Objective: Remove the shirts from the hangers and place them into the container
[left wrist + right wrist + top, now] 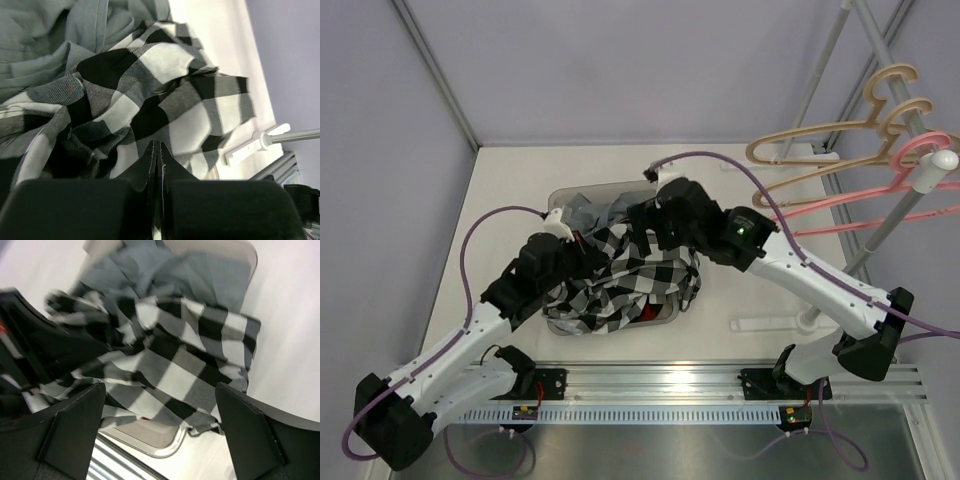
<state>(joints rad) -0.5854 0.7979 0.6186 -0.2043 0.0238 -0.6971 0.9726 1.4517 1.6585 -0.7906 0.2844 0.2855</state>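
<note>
The container (pixel 558 198) sits mid-table, heaped with shirts. The black-and-white checked shirt (pixel 630 280) lies on top and spills over the near right rim. Behind it lies the grey shirt (pixel 585 210). A sliver of red cloth (pixel 645 313) peeks out underneath. My left gripper (pixel 156 143) is shut, its tips against the checked shirt (pixel 165 100), with no cloth seen between the jaws. My right gripper (pixel 160 386) stands open above the checked shirt (pixel 190 365), holding nothing. Two tan hangers (pixel 820 135) and a pink hanger (pixel 880 190) hang bare at the right.
The grey rack pole (pixel 900 215) slants up at the right, its white foot (pixel 770 323) on the table near the right arm's base. Both arms reach over the bin from either side. A metal rail (pixel 720 385) runs along the near edge.
</note>
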